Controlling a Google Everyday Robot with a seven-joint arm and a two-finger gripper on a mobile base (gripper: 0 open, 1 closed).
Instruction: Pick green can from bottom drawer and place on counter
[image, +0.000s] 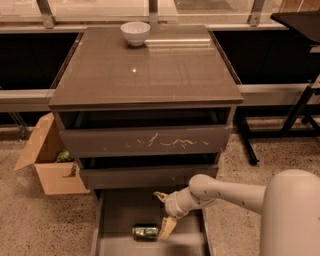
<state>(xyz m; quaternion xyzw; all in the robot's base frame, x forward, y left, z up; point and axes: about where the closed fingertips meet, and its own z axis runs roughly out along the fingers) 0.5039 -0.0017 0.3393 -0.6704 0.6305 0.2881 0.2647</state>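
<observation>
The end effector hangs low inside the bottom drawer, at the tip of the white arm. Its two tan fingers are spread apart and hold nothing. The lower finger is just beside one end of the green can. The can lies on its side on the flat grey floor of the drawer. It is small and round, with a green label and shiny metal ends. I think it is light and hard but thin, so a big squeeze could dent it. It is smooth and may roll, so the round middle is the best place to take it. Above is a drawer with white scratches. The desk on top is smooth and shiny, with a white bowl at the back. A brown cardboard box sits beside the drawers.
</observation>
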